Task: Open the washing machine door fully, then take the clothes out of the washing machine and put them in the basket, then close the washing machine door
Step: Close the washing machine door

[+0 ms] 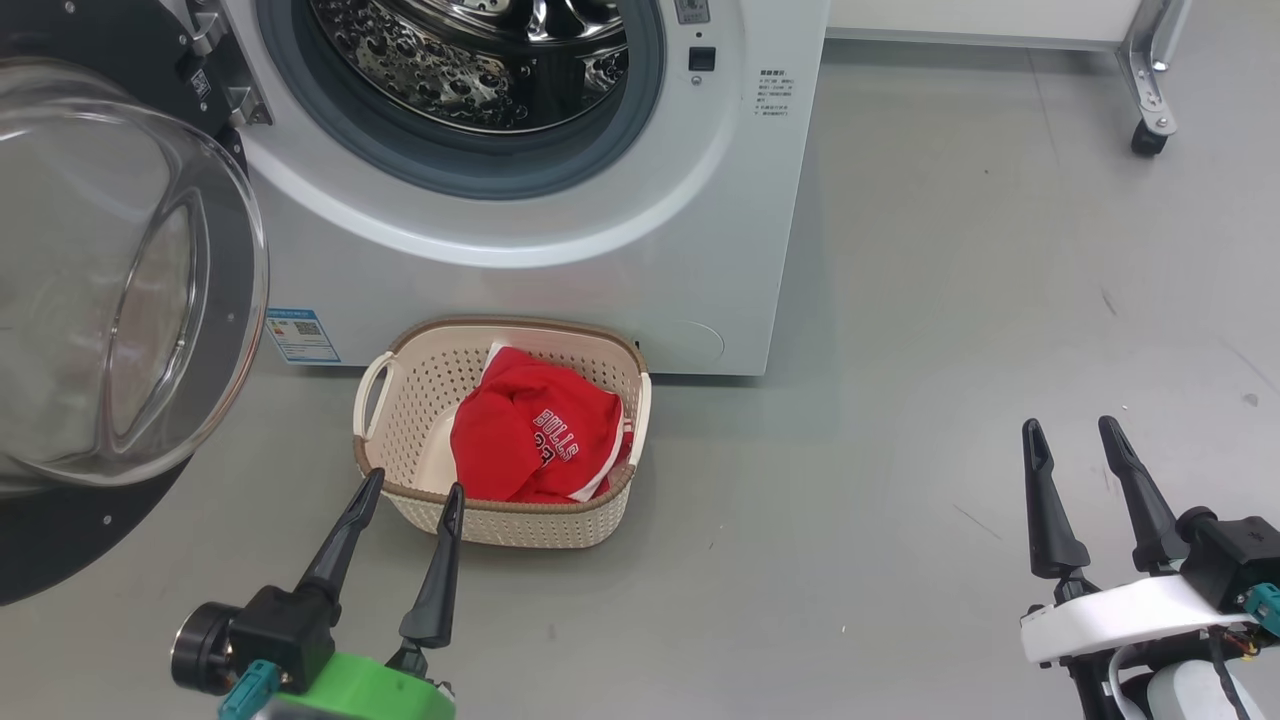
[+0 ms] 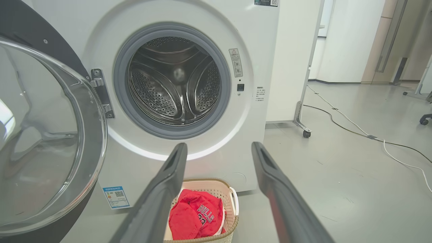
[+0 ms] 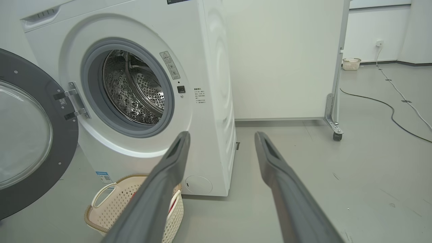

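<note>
Left pincer (image 1: 416, 483) spread wide, empty, right pincer (image 1: 1069, 424) spread wide, empty

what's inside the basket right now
The basket holds the red clothes, one printed BULLS, heaped toward its right side in the head view. Part of its cream bottom shows bare on the left. Anything beneath the heap is covered.
</note>
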Available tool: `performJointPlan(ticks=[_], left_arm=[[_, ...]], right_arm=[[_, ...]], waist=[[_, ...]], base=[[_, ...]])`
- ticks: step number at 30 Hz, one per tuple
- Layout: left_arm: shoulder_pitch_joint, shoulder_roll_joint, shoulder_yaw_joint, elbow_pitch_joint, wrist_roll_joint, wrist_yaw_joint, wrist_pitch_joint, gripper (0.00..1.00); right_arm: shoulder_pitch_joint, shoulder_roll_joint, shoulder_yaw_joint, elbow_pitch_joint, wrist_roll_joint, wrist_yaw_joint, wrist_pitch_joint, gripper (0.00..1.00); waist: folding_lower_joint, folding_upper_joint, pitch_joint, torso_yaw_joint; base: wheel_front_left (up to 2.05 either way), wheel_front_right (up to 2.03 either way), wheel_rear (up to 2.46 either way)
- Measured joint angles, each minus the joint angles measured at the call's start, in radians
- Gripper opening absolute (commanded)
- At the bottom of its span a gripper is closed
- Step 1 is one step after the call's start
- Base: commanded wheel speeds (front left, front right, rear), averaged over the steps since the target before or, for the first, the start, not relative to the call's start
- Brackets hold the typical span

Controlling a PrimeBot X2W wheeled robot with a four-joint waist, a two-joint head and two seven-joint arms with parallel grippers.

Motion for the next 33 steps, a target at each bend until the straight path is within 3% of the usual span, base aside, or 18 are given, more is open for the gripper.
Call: performJointPlan(ticks=[33], left_arm=[[0.002, 0.001, 0.004, -0.019, -0.009, 0.0, 0.0, 1.0]], right_arm=[[0.0, 0.0, -0.005, 0.001, 0.0, 0.0, 0.0, 1.0]], waist=[[0.0, 0.0, 0.006, 0.004]], base=[[-0.04, 0.04, 0.0]])
